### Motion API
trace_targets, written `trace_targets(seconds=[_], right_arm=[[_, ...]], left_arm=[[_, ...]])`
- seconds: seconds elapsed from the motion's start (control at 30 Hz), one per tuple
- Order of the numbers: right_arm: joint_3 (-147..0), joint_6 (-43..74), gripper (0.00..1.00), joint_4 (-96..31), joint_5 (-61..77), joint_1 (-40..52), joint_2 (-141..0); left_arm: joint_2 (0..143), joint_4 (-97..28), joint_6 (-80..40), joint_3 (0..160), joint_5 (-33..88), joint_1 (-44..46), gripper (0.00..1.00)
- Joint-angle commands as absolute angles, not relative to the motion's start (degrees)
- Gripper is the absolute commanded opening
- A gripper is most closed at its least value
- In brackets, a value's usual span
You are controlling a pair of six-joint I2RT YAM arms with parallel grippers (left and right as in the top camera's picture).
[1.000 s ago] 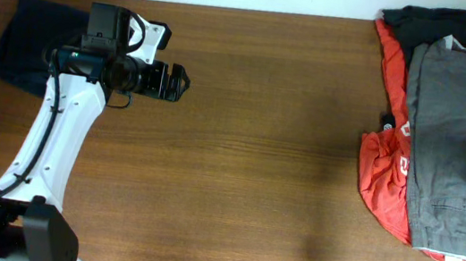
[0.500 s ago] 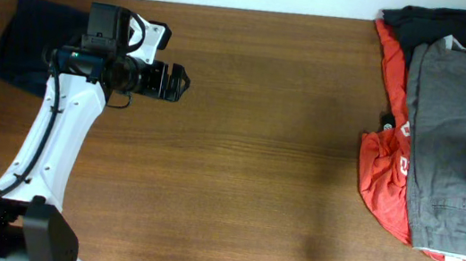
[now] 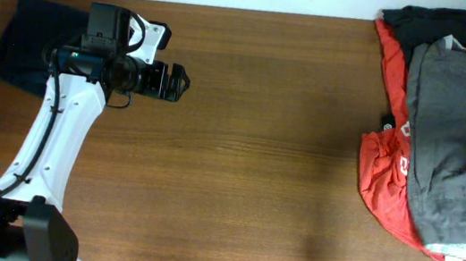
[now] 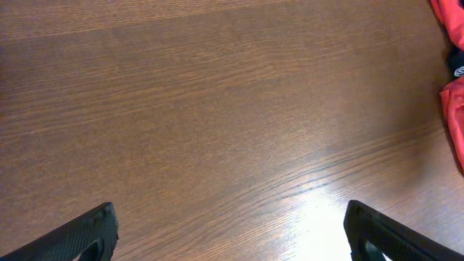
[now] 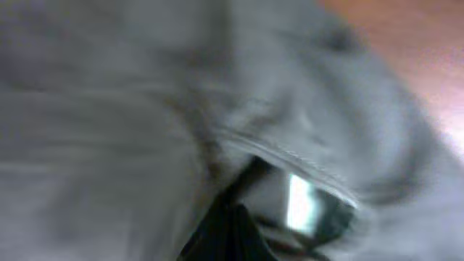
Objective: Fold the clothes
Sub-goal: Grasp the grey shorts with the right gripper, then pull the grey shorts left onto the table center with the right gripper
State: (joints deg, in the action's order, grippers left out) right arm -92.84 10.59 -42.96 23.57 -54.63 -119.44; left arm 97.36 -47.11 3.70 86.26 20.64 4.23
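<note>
Left claw (image 3: 176, 82): was held wide and empty, well above the bare surface (image 4: 217, 109).
Navy piece (image 3: 20, 35): was laid behind the left claw, beside its arm.
Red piece (image 3: 380, 181): was spread well ahead of the left claw.
Grey shorts (image 3: 456, 151): were draped over the red piece, farther ahead.
Black piece (image 3: 428, 21): was bunched beside the shorts' top end.
Right claw: was shut; blurred grey cloth was seen close against it.
</note>
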Motion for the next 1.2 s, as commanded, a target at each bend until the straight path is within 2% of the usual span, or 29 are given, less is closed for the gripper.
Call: trace_targets(seconds=[0.0,0.3,0.43,0.7,0.9,1.17], right_arm=[[-97.91,12.73,0.04,-44.88,38.22,-48.12,-110.72],[-98.50,12.73,0.04,-47.59,40.75,-24.56,-100.97],[-98.48,13.63,0.04,-43.51,39.18,-10.68,-101.41],[-98.48,19.66,0.04,-30.96,25.41,16.97,-107.28],[-98.48,20.47,0.04,-28.75,22.28,29.26,-113.93],[-98.48,19.75,0.04,-33.67,25.04,37.91,-117.38]], left_arm=[[97.56,-46.96,4.84,87.83,21.23,4.34,0.99],[93.43,-47.20,4.86,91.72,21.21,4.14,0.99],[90.28,-47.18,4.86,92.97,20.97,2.28,0.99],[85.76,-49.98,4.86,92.97,19.49,-5.52,0.99],[85.69,-52.99,4.86,92.95,19.49,-10.02,0.99],[85.69,-52.77,4.86,92.95,17.56,-10.94,0.99]])
